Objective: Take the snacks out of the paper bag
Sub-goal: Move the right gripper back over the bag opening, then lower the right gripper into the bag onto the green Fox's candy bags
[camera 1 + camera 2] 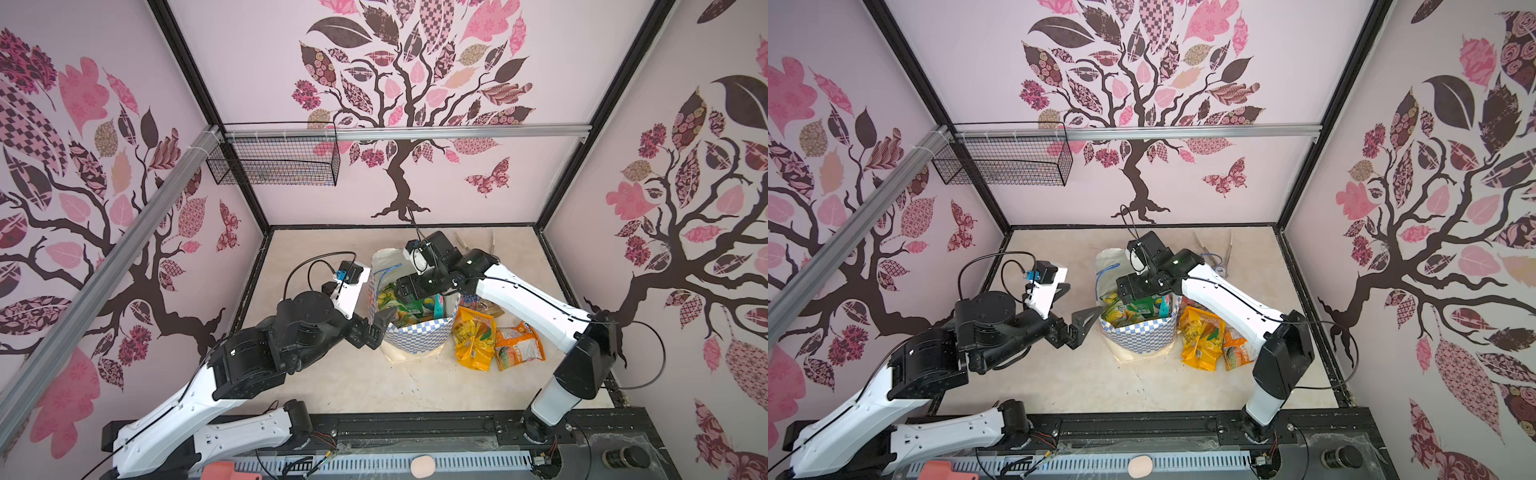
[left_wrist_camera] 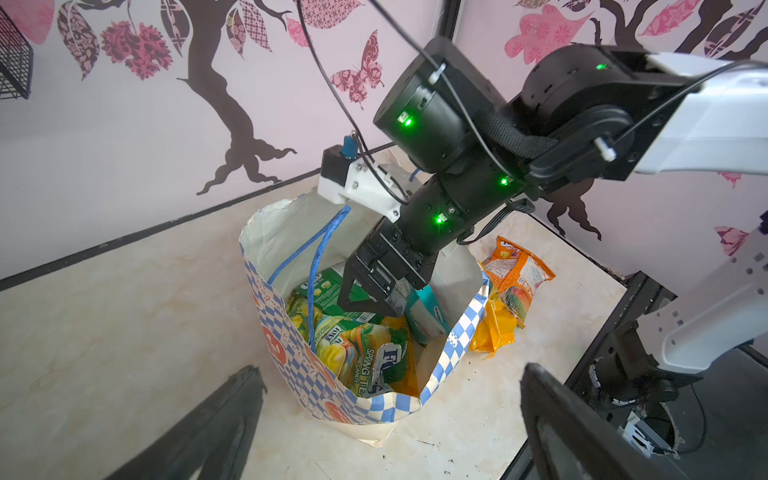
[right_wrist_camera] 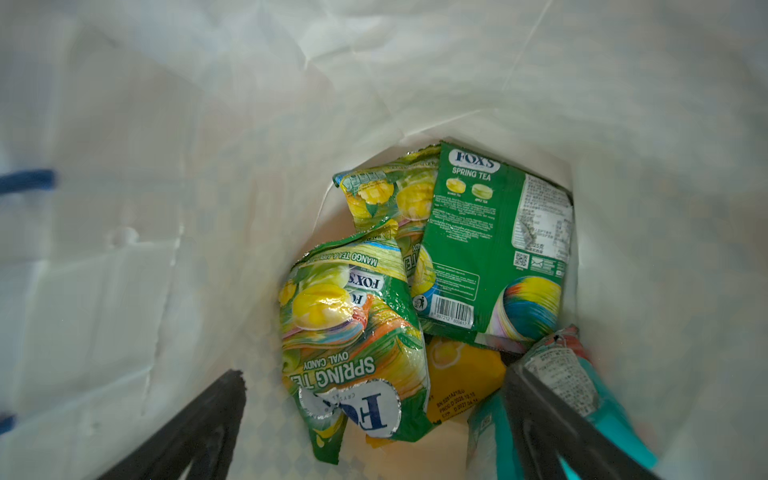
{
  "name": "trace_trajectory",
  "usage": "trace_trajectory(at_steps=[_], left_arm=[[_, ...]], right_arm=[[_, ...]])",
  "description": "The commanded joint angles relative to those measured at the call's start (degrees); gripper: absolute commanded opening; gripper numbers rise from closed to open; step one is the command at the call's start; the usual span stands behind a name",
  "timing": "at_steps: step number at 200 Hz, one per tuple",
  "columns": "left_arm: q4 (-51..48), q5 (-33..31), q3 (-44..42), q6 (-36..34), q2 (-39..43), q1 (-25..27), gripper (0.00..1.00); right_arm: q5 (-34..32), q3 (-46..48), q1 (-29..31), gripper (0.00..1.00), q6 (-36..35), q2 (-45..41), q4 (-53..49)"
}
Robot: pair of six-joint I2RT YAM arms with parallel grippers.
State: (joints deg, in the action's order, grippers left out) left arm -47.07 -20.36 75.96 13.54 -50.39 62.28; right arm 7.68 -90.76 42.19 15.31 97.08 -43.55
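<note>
right gripper (image 2: 370, 305) is down inside the paper bag (image 1: 415, 338), jaws spread wide and not pinching anything. it's hanging over a fox's spring tea packet (image 3: 353, 332), with a second green packet (image 3: 490, 249), a buried yellow packet (image 3: 461, 374) and a teal packet (image 3: 561, 374) right by one finger. left gripper (image 1: 1084, 326) hangs well above the table, back from the bag, jaws wide too, empty. a loose yellow packet (image 1: 473, 336) and an orange packet (image 1: 519, 345) lie on the table (image 1: 353, 374) beside the bag.
</note>
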Motion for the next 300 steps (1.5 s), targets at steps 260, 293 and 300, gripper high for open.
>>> trace_trajectory(at_steps=[260,293,300], left_arm=[[-0.65,-0.94,-0.98,1.31,-0.63,-0.17,0.98],[-0.59,-0.93,-1.04,1.39,-0.76,-0.14,0.98],[-0.59,-0.92,-1.09,1.40,-0.67,-0.18,0.98]], right_arm=[[-2.30,12.57,0.23,0.41,2.40,9.53,9.22],[-2.33,12.59,0.22,0.24,2.70,6.60,9.96],[-2.24,12.60,0.25,0.20,2.75,5.94,10.29]])
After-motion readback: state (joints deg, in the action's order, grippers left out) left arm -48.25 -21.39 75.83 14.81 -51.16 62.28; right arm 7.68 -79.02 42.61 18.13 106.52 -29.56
